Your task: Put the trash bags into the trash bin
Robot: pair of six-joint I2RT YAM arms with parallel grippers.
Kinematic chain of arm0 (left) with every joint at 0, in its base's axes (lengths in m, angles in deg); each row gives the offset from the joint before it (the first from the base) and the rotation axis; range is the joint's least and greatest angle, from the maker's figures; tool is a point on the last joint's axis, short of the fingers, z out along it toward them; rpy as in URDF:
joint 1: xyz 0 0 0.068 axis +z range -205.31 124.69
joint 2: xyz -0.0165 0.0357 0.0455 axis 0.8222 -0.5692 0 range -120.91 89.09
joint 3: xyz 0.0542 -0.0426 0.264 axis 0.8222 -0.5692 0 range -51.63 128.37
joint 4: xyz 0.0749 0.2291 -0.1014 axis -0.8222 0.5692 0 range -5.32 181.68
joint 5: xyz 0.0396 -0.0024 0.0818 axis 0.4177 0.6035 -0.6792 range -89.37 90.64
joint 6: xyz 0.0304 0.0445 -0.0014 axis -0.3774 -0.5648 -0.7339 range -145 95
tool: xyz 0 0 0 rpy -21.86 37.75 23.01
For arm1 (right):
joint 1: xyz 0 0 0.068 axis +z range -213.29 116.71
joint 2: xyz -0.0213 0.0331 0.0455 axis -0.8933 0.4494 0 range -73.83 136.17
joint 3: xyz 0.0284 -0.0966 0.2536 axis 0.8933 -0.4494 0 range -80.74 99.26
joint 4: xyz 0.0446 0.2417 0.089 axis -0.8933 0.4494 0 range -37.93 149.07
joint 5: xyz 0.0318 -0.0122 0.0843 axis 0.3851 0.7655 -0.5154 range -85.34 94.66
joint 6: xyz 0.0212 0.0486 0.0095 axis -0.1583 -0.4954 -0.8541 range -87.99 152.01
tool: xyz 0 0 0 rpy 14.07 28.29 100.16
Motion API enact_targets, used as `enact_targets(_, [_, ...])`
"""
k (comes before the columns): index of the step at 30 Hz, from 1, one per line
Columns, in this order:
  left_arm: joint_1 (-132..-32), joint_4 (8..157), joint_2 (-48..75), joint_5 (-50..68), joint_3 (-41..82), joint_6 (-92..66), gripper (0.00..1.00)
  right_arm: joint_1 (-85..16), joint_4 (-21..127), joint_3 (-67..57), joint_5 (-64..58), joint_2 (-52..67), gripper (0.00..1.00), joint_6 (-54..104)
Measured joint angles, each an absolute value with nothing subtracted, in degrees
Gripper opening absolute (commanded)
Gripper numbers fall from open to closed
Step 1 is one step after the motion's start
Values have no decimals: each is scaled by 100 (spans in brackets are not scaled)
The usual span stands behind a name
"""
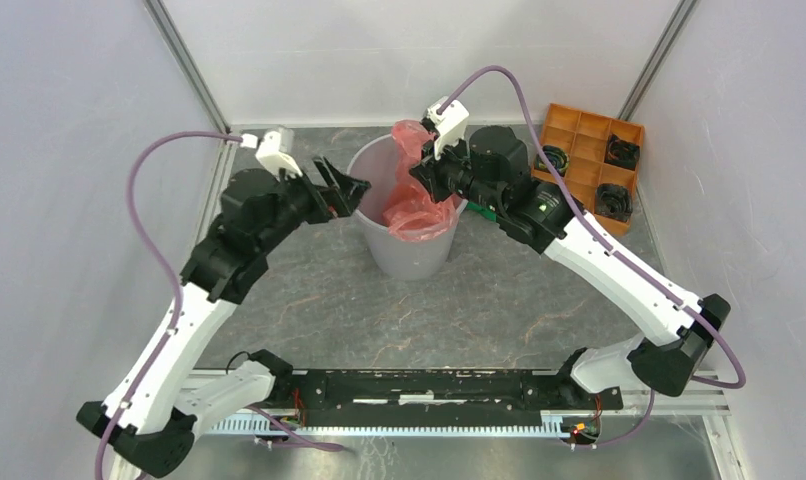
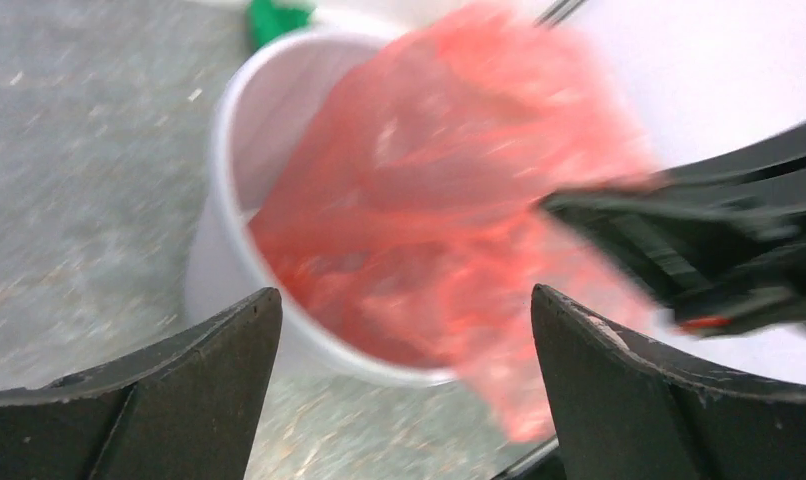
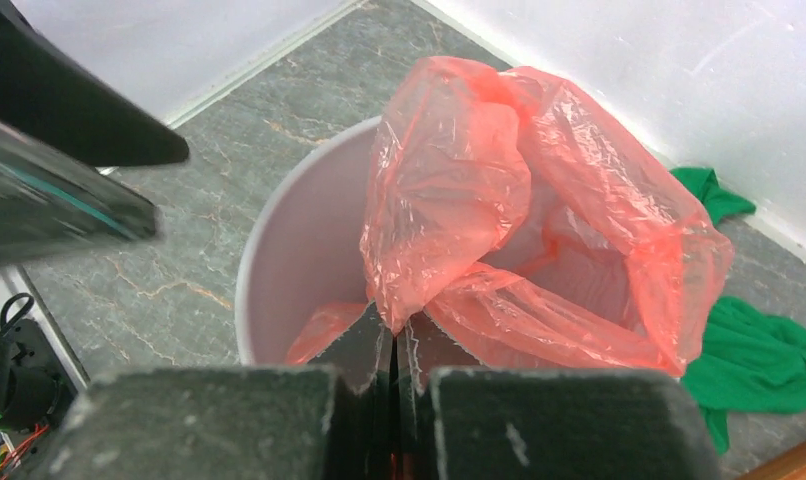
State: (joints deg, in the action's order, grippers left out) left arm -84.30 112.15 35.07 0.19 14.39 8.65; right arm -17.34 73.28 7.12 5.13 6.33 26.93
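Observation:
The light-grey trash bin (image 1: pixel 394 250) stands upright mid-table. The red-orange trash bag (image 1: pixel 416 205) is partly inside it and billows above the rim at the back and right. My right gripper (image 1: pixel 424 178) is shut on a fold of the bag (image 3: pixel 449 200) over the bin's right rim (image 3: pixel 254 260). My left gripper (image 1: pixel 351 190) is open and empty just left of the bin, jaws pointing at it. In the left wrist view the bag (image 2: pixel 449 200) and bin (image 2: pixel 229 270) are blurred between the spread fingers (image 2: pixel 219 350).
An orange compartment tray (image 1: pixel 591 160) with black parts sits at the back right. A green cloth (image 3: pixel 759 350) lies on the table behind the bin, next to the white back wall. Grey side walls enclose the table.

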Motion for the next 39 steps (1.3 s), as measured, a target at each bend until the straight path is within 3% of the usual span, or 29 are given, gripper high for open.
enact_targets(9, [-8430, 10539, 2307, 779, 3319, 2546, 82, -1716, 6784, 436, 30, 537, 1, 2811])
enact_targets(16, [-8430, 10454, 1993, 900, 3017, 2852, 81, -1716, 6543, 137, 91, 296, 1, 2756])
enact_targets(22, [-8430, 10249, 3337, 298, 1855, 2856, 71, -1718, 6095, -361, 181, -232, 0, 2354])
enact_targets(24, [-8430, 10170, 3702, 152, 1621, 2854, 72, -1718, 5907, -377, 107, -285, 1, 2214])
enact_targets(32, [-8430, 9630, 3007, 642, 2117, 2859, 99, -1718, 5634, -377, -142, -278, 1, 2076])
enact_targets(35, [-8430, 9586, 2690, 924, 2117, 2861, 100, -1716, 5599, -377, -293, -228, 1, 2076])
enact_targets(39, [-8430, 9453, 2526, 1302, 2130, 2861, 88, -1716, 5586, -377, -518, -66, 1, 2081])
